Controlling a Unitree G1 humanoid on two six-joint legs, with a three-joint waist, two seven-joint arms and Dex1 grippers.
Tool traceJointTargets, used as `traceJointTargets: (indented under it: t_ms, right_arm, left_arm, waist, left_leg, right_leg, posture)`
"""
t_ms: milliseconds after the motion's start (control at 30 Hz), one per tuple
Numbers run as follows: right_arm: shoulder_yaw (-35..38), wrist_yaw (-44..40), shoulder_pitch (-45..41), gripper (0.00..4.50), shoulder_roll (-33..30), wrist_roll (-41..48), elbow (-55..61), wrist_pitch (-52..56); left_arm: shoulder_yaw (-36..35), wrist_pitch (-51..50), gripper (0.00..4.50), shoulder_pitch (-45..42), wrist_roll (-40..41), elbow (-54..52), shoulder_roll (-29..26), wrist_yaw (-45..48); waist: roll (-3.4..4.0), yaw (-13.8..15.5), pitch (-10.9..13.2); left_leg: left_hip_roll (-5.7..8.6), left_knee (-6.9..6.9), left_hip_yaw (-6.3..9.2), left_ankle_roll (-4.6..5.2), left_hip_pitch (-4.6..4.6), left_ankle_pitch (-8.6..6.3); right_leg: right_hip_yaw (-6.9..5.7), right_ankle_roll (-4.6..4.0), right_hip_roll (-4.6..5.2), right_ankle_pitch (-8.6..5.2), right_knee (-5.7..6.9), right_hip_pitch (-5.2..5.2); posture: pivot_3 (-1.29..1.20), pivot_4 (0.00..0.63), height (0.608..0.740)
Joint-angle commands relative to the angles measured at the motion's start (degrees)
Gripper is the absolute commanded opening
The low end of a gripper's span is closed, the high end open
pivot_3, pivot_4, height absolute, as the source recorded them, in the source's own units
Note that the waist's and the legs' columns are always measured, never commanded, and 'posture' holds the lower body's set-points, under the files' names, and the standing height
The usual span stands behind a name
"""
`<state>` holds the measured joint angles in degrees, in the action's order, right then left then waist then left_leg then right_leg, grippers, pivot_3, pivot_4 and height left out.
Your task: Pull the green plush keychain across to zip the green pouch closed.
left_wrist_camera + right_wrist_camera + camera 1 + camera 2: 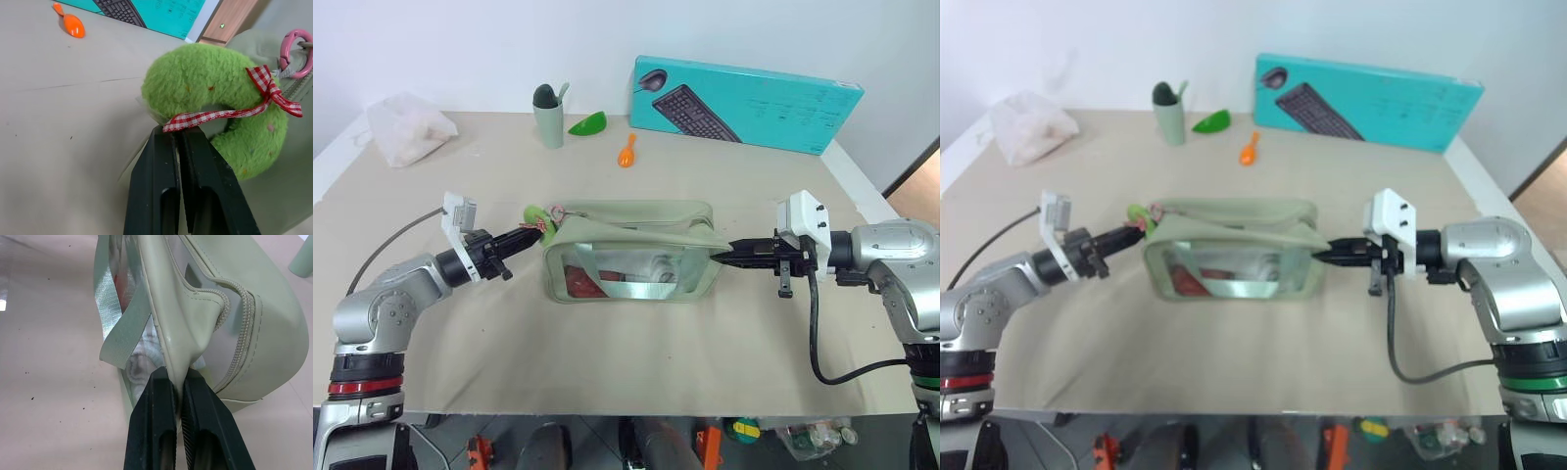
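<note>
Both grips look set, but the actual zipping hasn't started. The left gripper [530,232] is clamped on the green plush keychain [215,98], which sits at the left end of the green pouch [631,257] mid-desk [636,372]. The right gripper [722,255] is pinched shut on the pouch's right-end fabric, bracing it. From the right wrist view the zipper looks open, so the whole pull across is left.

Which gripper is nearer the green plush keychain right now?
Left. The left gripper is shut on the green plush keychain at the green pouch's left end; the right gripper is shut on the pouch's far end.
</note>
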<state>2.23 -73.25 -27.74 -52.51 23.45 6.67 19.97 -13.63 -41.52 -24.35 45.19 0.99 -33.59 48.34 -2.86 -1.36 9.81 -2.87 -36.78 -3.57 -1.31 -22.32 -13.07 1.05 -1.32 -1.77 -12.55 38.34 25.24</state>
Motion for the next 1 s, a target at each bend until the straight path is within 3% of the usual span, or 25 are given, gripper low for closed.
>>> traceJointTargets:
  t_ms: [33,200,400,567,833,1000]
  right_arm:
    - [1.27,0.07,-0.26,0.00,-0.70,0.71,2.04,-0.35]
    - [1.14,0.25,-0.34,0.00,-0.68,0.52,2.12,-0.25]
    - [1.50,0.79,0.29,0.00,-0.63,0.56,2.58,-0.31]
    - [1.99,1.29,1.16,0.00,-0.88,0.92,3.42,-0.18]
    - [2.19,1.80,1.70,0.00,-0.94,1.12,4.13,-0.01]
    - [2.13,1.96,1.85,0.00,-0.94,1.23,4.29,0.01]
  left_arm:
    - [-3.35,1.77,0.04,-4.31,2.88,-1.98,0.85,0.16]
    - [-3.44,-2.05,0.04,-11.39,9.09,-7.49,1.24,-0.57]
    - [5.05,-2.20,0.04,-10.97,0.85,-8.17,-1.00,-1.07]
    - [9.49,-1.74,1.71,-12.01,-4.48,-5.48,-1.72,-0.11]
    - [6.50,-2.67,4.44,-13.77,-1.21,-5.50,-0.54,2.01]
    - [-3.10,-4.06,4.47,-13.21,8.72,-5.73,-0.60,3.07]
  waist:
    - [0.00,0.14,0.00]
    - [-0.01,0.15,0.00]
    - [0.07,-0.05,-0.03]
    - [0.07,0.05,-0.03]
    - [0.07,0.07,-0.03]
    - [0.07,-0.10,-0.03]
  left_leg:
    - [0.00,-0.04,0.01,0.00,-0.02,0.00]
    - [0.01,-0.23,0.00,0.00,-0.17,0.00]
    - [0.13,-0.24,-0.01,0.05,-0.04,-0.03]
    - [0.13,-0.30,0.03,0.02,-0.05,-0.02]
    - [0.13,-0.44,0.03,0.03,-0.05,-0.02]
    - [0.11,-0.49,0.06,0.03,-0.08,-0.02]
  right_leg:
    - [-0.02,0.01,0.00,0.01,0.00,0.00]
    - [-0.08,0.07,0.02,0.04,0.00,0.00]
    - [0.07,0.10,0.07,0.06,0.01,-0.06]
    - [0.00,0.12,0.00,0.08,0.04,-0.07]
    - [0.00,0.16,0.03,0.10,0.09,-0.11]
    - [-0.01,0.15,0.00,0.09,0.16,-0.06]
  posture:
    - [0.00,0.150,0.740]
    - [0.00,0.150,0.740]
    - [0.00,0.150,0.740]
    - [0.00,0.150,0.740]
    - [0.00,0.150,0.740]
    - [0.00,0.150,0.740]
